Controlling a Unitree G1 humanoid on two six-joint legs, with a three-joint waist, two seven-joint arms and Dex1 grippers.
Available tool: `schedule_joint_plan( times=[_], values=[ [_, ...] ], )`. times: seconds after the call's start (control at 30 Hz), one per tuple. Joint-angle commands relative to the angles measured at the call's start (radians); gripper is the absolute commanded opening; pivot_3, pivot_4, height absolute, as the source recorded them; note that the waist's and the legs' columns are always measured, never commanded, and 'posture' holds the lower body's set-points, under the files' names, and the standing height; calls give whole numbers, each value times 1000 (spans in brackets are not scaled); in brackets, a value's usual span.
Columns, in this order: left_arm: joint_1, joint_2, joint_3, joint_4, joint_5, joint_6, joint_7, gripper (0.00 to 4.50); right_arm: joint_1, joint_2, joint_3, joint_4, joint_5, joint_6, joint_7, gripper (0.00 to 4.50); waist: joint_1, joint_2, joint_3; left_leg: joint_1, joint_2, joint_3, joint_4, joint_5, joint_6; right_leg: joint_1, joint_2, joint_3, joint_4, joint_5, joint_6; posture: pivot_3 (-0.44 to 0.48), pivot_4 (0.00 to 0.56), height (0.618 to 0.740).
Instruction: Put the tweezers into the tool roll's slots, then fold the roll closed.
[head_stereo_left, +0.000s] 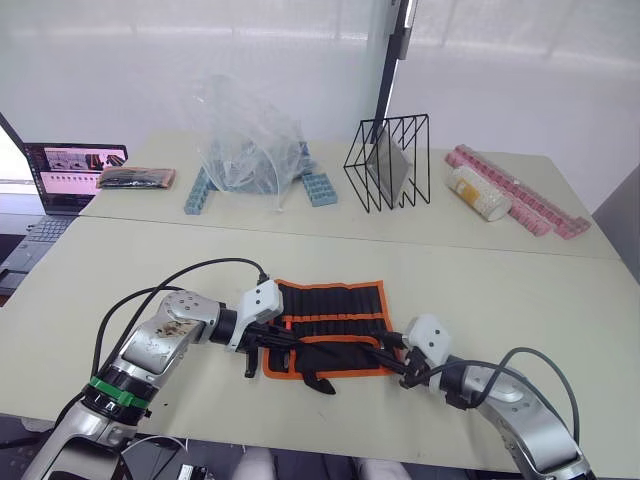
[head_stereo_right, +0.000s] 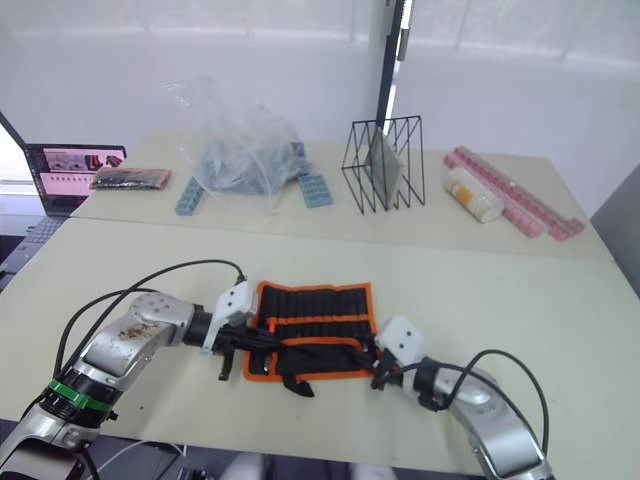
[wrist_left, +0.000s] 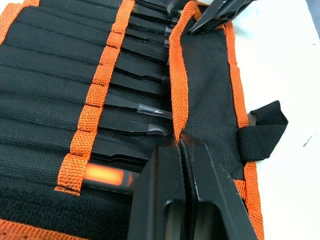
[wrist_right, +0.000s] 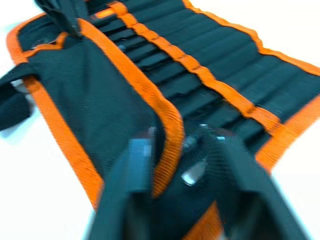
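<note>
on the near part of the pale worktop (head_stereo_left: 480, 290), in front of the black wire rack (head_stereo_left: 388, 162), the tool roll (head_stereo_left: 330, 325) lies spread with its inner face up. its near flap is folded up over the lower part, orange edge raised. the left claw (head_stereo_left: 262, 340) sits at the roll's left end, its two black fingers pressed together on that orange flap edge, as the left wrist view shows (wrist_left: 182, 160). the right claw (head_stereo_left: 403, 368) is at the roll's right end; its fingers straddle the same edge, seemingly pinching it, though blur there leaves this unsure. the tweezers (wrist_left: 142, 85) sit side by side in the slots (wrist_left: 60, 75), their upper ends poking out below the middle orange strip. the black strap (wrist_left: 260, 132) hangs off the flap's outer side, just beside the left claw.
</note>
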Motion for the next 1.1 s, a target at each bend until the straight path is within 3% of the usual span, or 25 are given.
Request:
schedule_joint_plan(
  times=[0.03,0.17,0.53,0.8,1.1],
  values=[
    [-17,11,29,-26,2,-6,-1,0,-6,0,-58,-82,73,8,20,2589,0,0,0,0,0,0,0,0,0,0,0,0,0,0,0,0,150,720],
    [-25,21,29,-17,18,-48,-11,0,-19,-12,-60,-113,110,2,67,2589,0,0,0,0,0,0,0,0,0,0,0,0,0,0,0,0,150,720],
    [-97,36,32,112,80,-206,-62,0,-113,4,110,-76,-4,-66,122,2589,0,0,0,0,0,0,0,0,0,0,0,0,0,0,0,0,150,720],
    [-85,30,22,121,98,-234,-67,0,-112,20,145,41,-73,-144,118,60,0,0,0,0,0,0,0,0,0,0,0,0,0,0,0,0,150,720],
    [-88,15,57,110,96,-224,-36,0,-126,49,87,93,-54,-133,85,14,1,0,0,0,0,0,0,0,0,0,0,0,0,0,0,0,150,720]
  ],
)
